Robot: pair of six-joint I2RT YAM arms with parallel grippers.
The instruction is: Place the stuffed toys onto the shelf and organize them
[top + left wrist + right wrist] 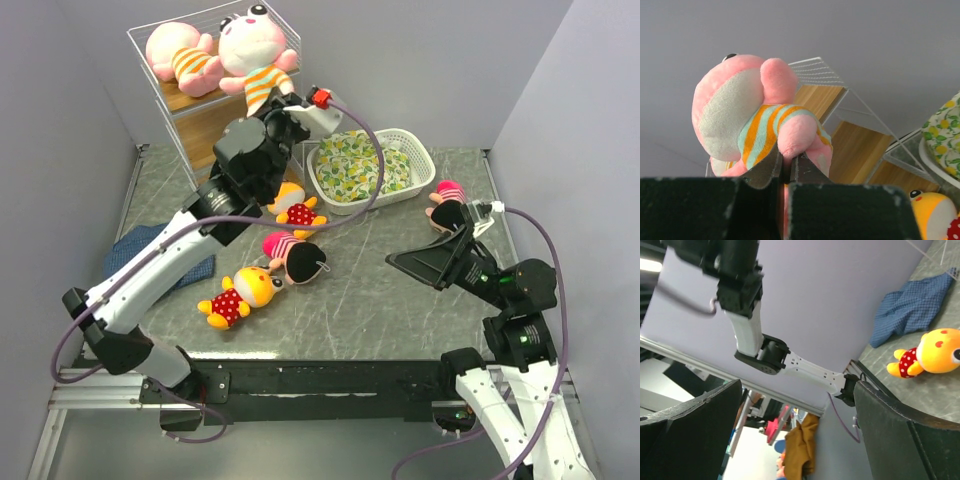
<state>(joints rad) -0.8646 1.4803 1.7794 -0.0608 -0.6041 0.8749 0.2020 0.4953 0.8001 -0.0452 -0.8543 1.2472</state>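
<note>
Over a grey, marble-patterned table (400,310) scuffed with pale scratches, plain lavender-grey walls (420,60) close in on three sides.

Far left of the white plastic lattice basket (425,160) lies a crumpled blue checked cloth (130,252). Left of the basket and further back stands the tall white wire-mesh shelf with light wooden boards (185,115).

One pink plush pig in an orange-striped shirt (185,55) lies on its top tier. A second, matching pig (255,50) sits upright at that tier's right side, with the left jaws pinched shut on its lower edge. Whether it rests on the mesh I cannot tell.

Just left of the basket lies an orange-yellow plush animal in a red polka-dot outfit (296,208). Nearer the front are a dark-haired doll in a pink hat (293,255) and a second such animal (238,297).

The basket holds a yellow-green patterned cloth bundle (362,165). Right of the basket lies another pink-hatted doll (447,205). Just in front of it the right jaws gape wide, gripping nothing.
</note>
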